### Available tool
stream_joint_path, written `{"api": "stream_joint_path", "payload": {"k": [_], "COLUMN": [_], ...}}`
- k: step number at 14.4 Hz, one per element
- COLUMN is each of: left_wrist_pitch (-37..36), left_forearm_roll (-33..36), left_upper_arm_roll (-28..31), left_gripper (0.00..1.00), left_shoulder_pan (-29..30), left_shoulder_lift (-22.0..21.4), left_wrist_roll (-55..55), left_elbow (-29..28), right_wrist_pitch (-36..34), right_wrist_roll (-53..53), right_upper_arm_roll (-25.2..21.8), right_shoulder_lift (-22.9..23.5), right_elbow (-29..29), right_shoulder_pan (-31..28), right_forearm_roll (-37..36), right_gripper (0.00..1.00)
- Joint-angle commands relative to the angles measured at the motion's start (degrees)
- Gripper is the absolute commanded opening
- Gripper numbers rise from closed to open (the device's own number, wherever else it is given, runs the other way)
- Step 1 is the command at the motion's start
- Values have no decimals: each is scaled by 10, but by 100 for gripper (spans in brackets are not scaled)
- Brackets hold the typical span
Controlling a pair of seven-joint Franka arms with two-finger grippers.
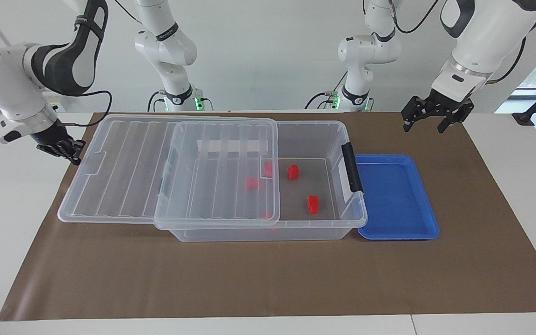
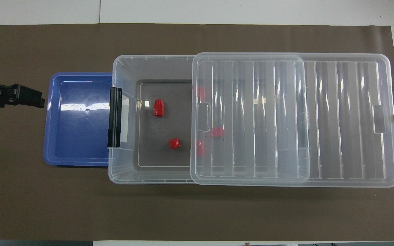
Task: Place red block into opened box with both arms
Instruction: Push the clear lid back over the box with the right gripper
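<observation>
The lid point(image 1: 170, 170) covers the box point(image 1: 317, 228) toward the right arm's end. The uncovered portion beside the black latch point(image 1: 351, 167) permits entry from above. The blue tray point(image 1: 396, 197) adjoins that end.
</observation>
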Motion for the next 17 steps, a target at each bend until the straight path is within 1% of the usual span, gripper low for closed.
{"api": "stream_joint_path", "payload": {"k": [1,4,9,17], "left_wrist_pitch": [-26,-27,-27,-24], "left_forearm_roll": [-8,-9,-9,-9], "left_upper_arm_roll": [4,4,5,4], "left_gripper": [100,100,100,100], "left_shoulder_pan": [5,5,5,5], "left_shoulder_lift": [1,0,-18,-19], "left_wrist_roll": [14,15,14,11], "left_elbow": [11,10,-6,-9], "right_wrist_pitch": [11,11,4,3], "right_wrist_roll": [32,62,147,269], "right_upper_arm_roll": [3,3,3,4], "right_shoulder_lift": [-8,-9,-12,-17], "right_elbow": [-14,-17,-19,-32], "right_shoulder_pan": [22,47,105,183], "right_forearm_roll": [4,4,4,4], "right_gripper": [0,0,0,0]}}
